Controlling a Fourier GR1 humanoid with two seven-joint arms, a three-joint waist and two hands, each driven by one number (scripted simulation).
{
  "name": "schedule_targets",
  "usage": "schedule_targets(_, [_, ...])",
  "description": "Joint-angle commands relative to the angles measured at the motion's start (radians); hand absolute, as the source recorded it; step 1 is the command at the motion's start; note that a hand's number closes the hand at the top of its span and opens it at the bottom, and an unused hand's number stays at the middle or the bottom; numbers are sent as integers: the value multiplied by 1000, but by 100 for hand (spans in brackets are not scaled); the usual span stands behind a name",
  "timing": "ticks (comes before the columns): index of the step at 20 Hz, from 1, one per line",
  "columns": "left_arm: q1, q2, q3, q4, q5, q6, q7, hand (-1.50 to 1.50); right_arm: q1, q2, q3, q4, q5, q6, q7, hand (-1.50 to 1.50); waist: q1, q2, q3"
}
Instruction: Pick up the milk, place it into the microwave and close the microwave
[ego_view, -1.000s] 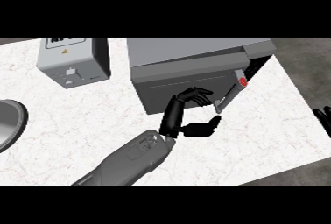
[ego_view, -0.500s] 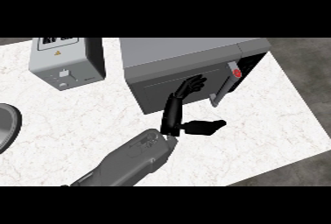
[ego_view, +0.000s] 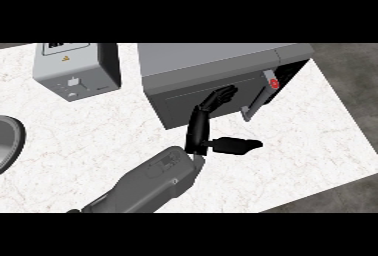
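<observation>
White counter (ego_view: 310, 135) is holding the microwave (ego_view: 214, 75). One hand (ego_view: 201, 127) is pressing straight, open fingers (ego_view: 221, 95) on its door (ego_view: 203, 102). I cannot see the milk.

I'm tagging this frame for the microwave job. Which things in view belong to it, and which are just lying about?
Belongs to the job:
- microwave
- its door, shut
- left hand, straight fingers against the door
The milk is not visible.

Just lying about:
- grey box appliance, back left
- round rim at the counter's left edge
</observation>
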Motion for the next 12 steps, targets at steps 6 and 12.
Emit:
schedule_targets(6, [-80,1,65,80,68,14,-44,-150,-62,-19,3,38,11,-10,5,150,-5,21,0])
schedule_targets(12, [-77,1,46,77,88,14,-69,-150,-54,123,68,133,-181,28,28,-150,9,26,10])
